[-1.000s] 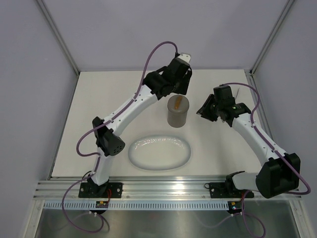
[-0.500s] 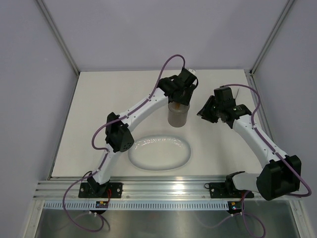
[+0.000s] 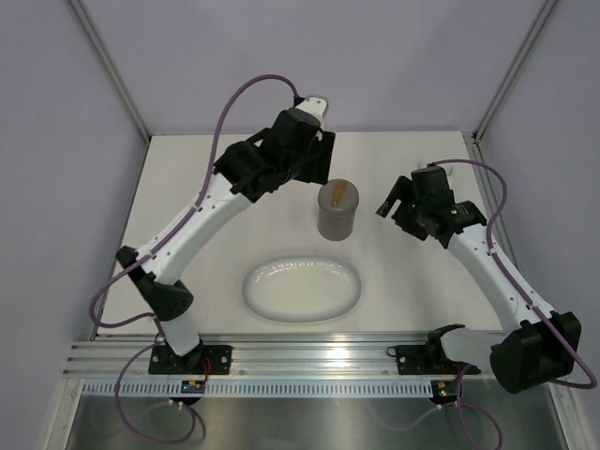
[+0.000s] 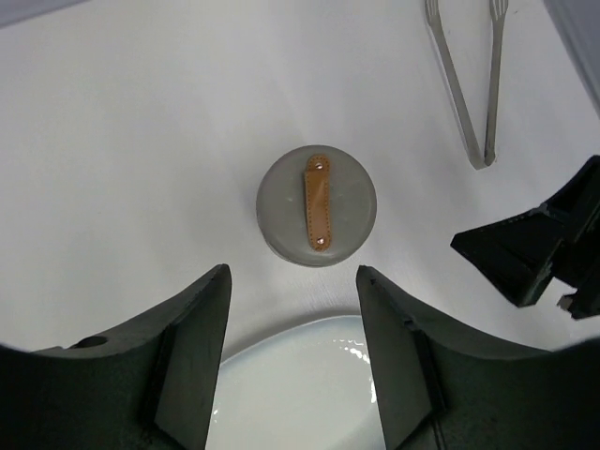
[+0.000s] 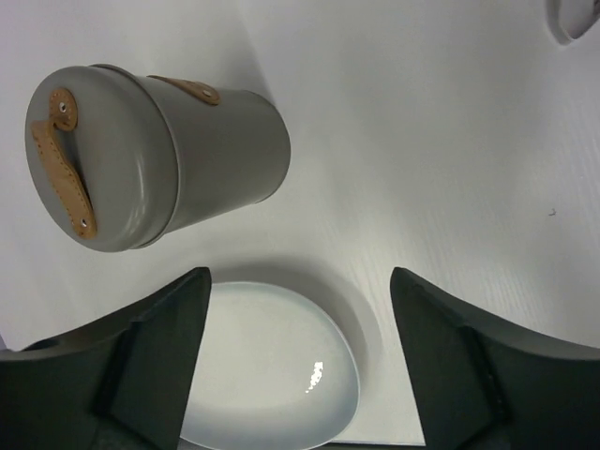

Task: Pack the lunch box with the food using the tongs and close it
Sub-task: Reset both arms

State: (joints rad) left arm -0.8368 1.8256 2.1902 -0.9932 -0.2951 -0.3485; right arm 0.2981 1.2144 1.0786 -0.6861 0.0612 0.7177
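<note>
The lunch box (image 3: 337,210) stands upright mid-table, its grey lid with the tan handle (image 4: 317,202) seated on it. My left gripper (image 4: 292,274) hovers high, up and to the left of the box, open and empty. To the right of the box is my right gripper (image 5: 300,278), also open with nothing between its fingers. The lunch box (image 5: 155,155) shows at the upper left of the right wrist view. The tongs (image 4: 473,89) lie flat on the table beyond the right gripper. No food is in view.
A white oval plate (image 3: 302,289) lies empty in front of the lunch box, also seen in the wrist views as plate (image 4: 309,384) and plate (image 5: 272,366). Side walls and corner posts (image 3: 492,103) bound the table.
My left arm came over the lunch box half a second ago and has now drawn back up and to the left. The right gripper has shifted slightly right.
</note>
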